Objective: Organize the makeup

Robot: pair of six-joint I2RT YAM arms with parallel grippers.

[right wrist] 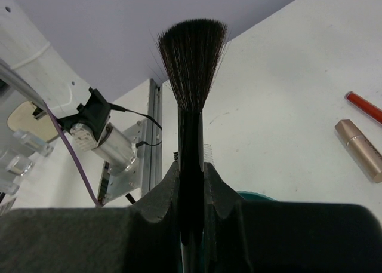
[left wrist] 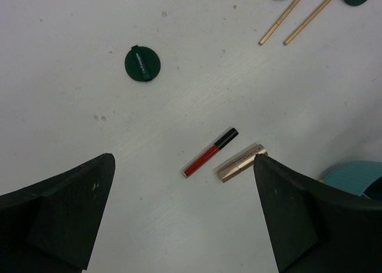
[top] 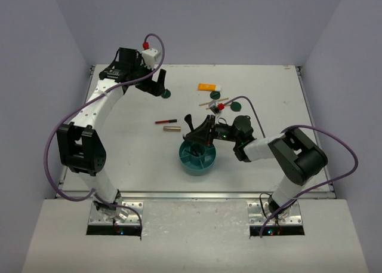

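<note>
Currently the right gripper [right wrist: 191,180] clamps a black brush [right wrist: 192,64] above the teal bowl [top: 186,160]. The left gripper [left wrist: 182,159] hangs wide open near the table's [top: 268,106] far left corner. A red lip-gloss tube [left wrist: 209,160] and gold tube [left wrist: 242,163] lie mid-table.

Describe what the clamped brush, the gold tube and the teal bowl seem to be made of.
Brush: fine dark hair or synthetic bristles, fanned and matte, on a smooth black handle, probably plastic or lacquered wood. Gold tube: metallic-looking casing, soft sheen; could be coated plastic. Teal bowl: likely moulded plastic, even colour.
</note>
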